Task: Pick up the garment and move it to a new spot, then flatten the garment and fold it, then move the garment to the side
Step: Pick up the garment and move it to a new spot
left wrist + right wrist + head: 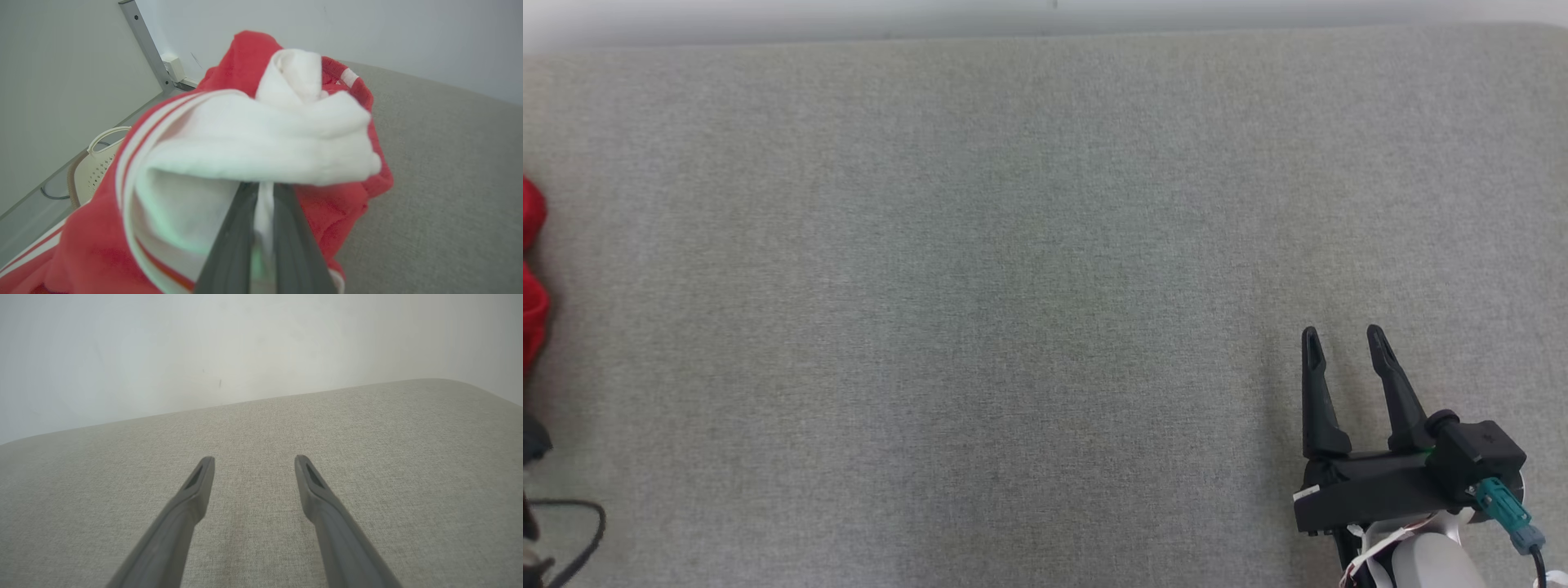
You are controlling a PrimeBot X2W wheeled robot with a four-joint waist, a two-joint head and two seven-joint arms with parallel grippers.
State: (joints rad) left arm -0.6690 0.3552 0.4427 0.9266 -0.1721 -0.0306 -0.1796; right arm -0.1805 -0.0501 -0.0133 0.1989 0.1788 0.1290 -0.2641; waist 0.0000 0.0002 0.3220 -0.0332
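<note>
Pinching the garment (261, 134) bunched over its tips, left tool (264, 188) seems clamped; right tool (253, 464) wide.

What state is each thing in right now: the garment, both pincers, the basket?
garment: crumpled in a bunch, white lining turned outward, one white fold pinched.
left pincer: shut on the garment.
right pincer: open, empty, over the grey surface.
basket: on the floor past the garment; contents hidden.
</note>
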